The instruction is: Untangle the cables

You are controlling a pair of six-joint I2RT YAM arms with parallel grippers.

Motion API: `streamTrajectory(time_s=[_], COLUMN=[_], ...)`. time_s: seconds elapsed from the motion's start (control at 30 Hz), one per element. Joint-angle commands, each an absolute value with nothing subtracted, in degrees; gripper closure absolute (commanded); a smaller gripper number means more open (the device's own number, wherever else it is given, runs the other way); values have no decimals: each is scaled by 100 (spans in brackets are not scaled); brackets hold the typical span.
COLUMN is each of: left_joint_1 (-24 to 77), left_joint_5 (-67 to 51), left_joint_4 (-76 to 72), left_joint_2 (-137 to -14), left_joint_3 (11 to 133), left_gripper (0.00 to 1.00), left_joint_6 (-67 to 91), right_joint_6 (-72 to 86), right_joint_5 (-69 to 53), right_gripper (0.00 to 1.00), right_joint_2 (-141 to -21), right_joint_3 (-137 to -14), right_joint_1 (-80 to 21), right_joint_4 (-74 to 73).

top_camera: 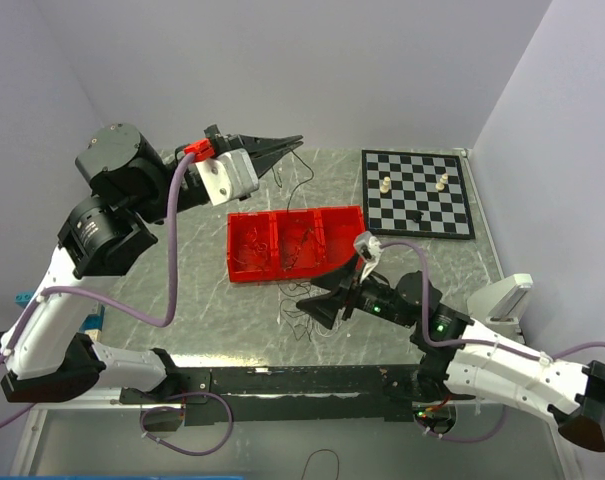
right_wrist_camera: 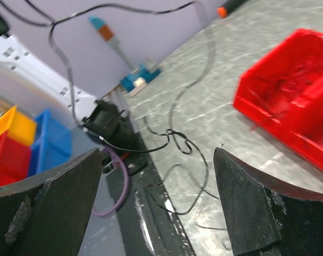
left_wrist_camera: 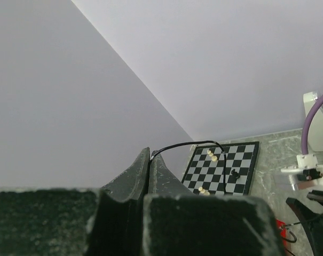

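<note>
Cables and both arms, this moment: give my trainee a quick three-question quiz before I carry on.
1. True or false: the left jaws are shut on a black cable.
2. The right jaws are: A open, by the loose cables; B shut and empty; C shut on a cable.
3. How many compartments does the red tray have?
Key: 1 true; 2 A; 3 three.
</note>
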State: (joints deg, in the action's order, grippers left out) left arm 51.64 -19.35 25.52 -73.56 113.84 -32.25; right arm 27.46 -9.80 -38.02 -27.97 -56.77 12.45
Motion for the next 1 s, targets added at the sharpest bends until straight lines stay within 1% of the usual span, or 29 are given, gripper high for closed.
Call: streamTrajectory(time_s=[0.0, 0.13, 0.27, 0.3, 0.4, 0.47, 0.5, 0.57, 0.6, 0.63, 0.67, 0.7, 0.8, 0.97], left_joint_1=[5256, 5352, 5423, 5414, 5423, 5423, 5423, 5414, 5423, 5423, 5423, 5423, 5423, 5423], left_joint_5=[-1767, -1749, -1723, -1723, -1696, -1670, -1670, -1670, -1661, -1652, -1644, -1635, -1608, -1547], left_joint_4=[2338, 2320, 2469, 2487, 2444, 2400, 2382, 2338, 2312, 2294, 2285, 2268, 2259, 2119], left_joint_2=[-7330, -7391, -7488, -7497, -7445, -7409, -7400, -7392, -7409, -7418, -7427, -7462, -7523, -7559], left_joint_3=[11338, 11408, 11619, 11619, 11479, 11408, 11391, 11373, 11390, 11443, 11504, 11548, 11759, 11997], left_gripper=[99, 99, 99, 99, 99, 99, 99, 99, 99, 99, 99, 99, 99, 99], left_joint_6=[-3313, -3305, -3208, -3199, -3155, -3129, -3103, -3068, -3050, -3015, -3015, -3006, -2997, -3137], right_joint_6=[2786, 2655, 2322, 2172, 1794, 1662, 1652, 1713, 1775, 1819, 1880, 1933, 2126, 2381], right_joint_5=[-1687, -1460, -750, -564, -10, 368, 474, 553, 571, 597, 624, 659, 834, 941], right_gripper=[9, 12, 21, 22, 26, 31, 39, 57, 68, 76, 83, 88, 100, 100], right_joint_2=[-4148, -4604, -4790, -4773, -4729, -4685, -4676, -4693, -4719, -4746, -4781, -4807, -4895, -5001], right_joint_3=[-2953, -3137, -3295, -3348, -3480, -3489, -3472, -3454, -3437, -3410, -3375, -3331, -3051, -2760], right_joint_1=[-5774, -5906, -6116, -6204, -6442, -6582, -6635, -6645, -6645, -6645, -6645, -6645, -6645, -6644], right_joint_4=[2223, 2224, 2215, 2189, 2039, 2083, 2127, 2153, 2136, 2136, 2144, 2136, 2179, 2048])
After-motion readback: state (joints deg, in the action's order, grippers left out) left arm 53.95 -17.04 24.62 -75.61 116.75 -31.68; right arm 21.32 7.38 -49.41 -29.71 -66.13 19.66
